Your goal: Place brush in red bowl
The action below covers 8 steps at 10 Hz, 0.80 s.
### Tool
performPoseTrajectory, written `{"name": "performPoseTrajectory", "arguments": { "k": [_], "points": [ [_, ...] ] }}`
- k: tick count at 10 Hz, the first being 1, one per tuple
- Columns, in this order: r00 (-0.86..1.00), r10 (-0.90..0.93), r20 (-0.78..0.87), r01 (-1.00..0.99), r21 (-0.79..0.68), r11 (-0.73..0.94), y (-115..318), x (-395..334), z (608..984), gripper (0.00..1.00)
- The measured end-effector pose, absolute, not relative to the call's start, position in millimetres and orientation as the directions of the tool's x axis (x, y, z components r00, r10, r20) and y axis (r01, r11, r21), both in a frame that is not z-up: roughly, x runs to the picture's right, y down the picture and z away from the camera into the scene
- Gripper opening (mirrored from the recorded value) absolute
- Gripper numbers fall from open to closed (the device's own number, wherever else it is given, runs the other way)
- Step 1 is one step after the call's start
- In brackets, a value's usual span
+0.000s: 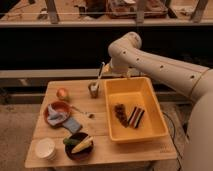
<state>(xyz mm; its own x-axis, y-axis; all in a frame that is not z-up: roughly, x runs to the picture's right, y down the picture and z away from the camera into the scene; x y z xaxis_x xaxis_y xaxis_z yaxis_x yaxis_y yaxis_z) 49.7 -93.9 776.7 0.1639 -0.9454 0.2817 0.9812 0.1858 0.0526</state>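
table (125,150): yellow tub (150,107), small cup (93,90), red bowl (48,111), dark bowl (75,156), white cup (45,148), spoon (82,111). round fruit (62,93), possibly an apple. gripper (109,70) above far edge.
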Motion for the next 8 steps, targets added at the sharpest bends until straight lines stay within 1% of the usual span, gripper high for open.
{"name": "performPoseTrajectory", "arguments": {
  "k": [4,8],
  "points": [
    [0.127,-0.968,0.215,0.978,0.133,0.158,-117.1,20.6,791.7,0.80],
    [0.089,-0.978,0.190,0.975,0.184,0.125,-122.3,11.2,824.2,0.80]
  ]
}}
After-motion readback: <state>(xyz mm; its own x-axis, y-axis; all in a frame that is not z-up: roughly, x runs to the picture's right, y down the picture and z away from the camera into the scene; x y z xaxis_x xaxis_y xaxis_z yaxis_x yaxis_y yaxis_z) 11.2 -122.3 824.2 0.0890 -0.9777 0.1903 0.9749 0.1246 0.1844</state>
